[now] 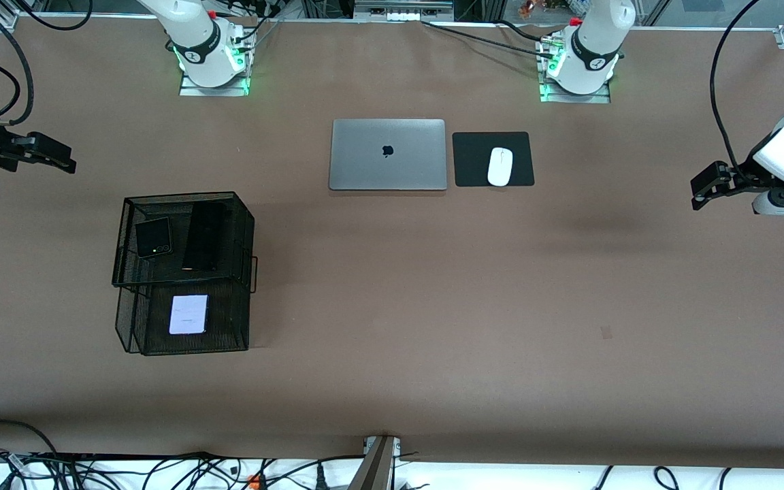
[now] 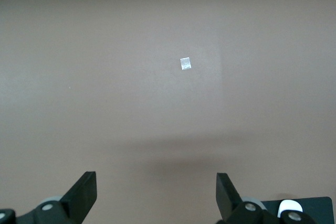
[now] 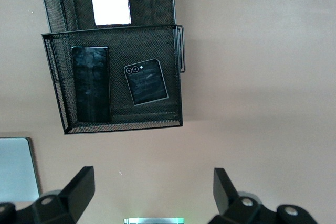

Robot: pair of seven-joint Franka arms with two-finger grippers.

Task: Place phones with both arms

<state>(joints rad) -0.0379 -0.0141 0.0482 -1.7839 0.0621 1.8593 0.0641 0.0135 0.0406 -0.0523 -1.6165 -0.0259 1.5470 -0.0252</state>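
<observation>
Brown matte surface [image 1: 392,327], bare over most of its span. Black mesh rack [image 1: 184,272], two tiers, toward the right arm's end: upper tier holds the small black phone [image 1: 154,238] beside the long black phone [image 1: 203,237]; lower tier, nearer the front camera, holds the pale phone [image 1: 188,314]. Closed silver laptop [image 1: 388,154] near the arm bases; beside it a white mouse [image 1: 499,166] on a black pad [image 1: 493,159]. Left pincer [image 1: 705,185] and right pincer [image 1: 52,155]: both fully spread, empty, each over bare surface at its own end. Cables [image 1: 160,469] along the near edge.

Three phones [image 1: 188,314] – one laptop [image 1: 388,154], one mouse [image 1: 499,166], one basket [image 1: 126,231].
</observation>
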